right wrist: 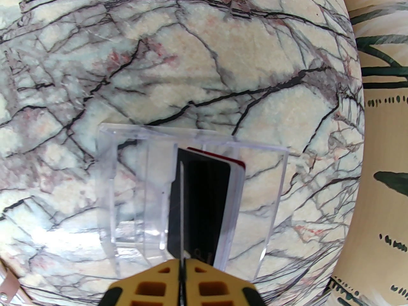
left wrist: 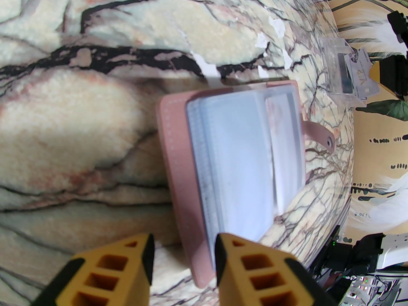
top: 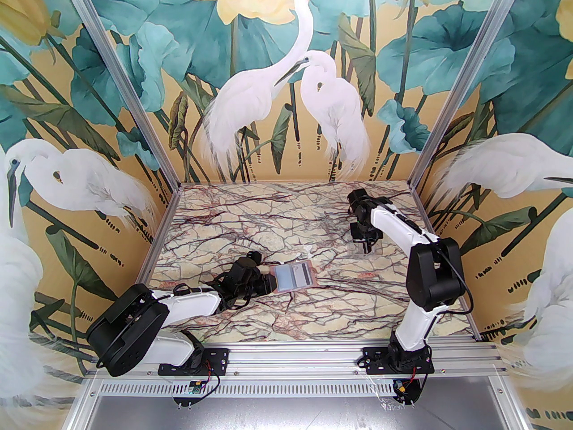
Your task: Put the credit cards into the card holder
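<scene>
Credit cards point(right wrist: 204, 202): one, edge-on, pinched in right end effector point(right wrist: 182, 261); left end effector point(left wrist: 185, 244) apart at blurred holder point(left wrist: 178, 158).

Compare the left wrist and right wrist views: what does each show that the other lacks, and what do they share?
Left wrist: the open dusty-pink leather card holder with pale grey-blue pockets, its corner between the left tool's spread fingers. Right wrist: the right tool shut on a thin pale card seen edge-on, beside a black card. Both: the veined marble table and the clear plastic card stand.
</scene>
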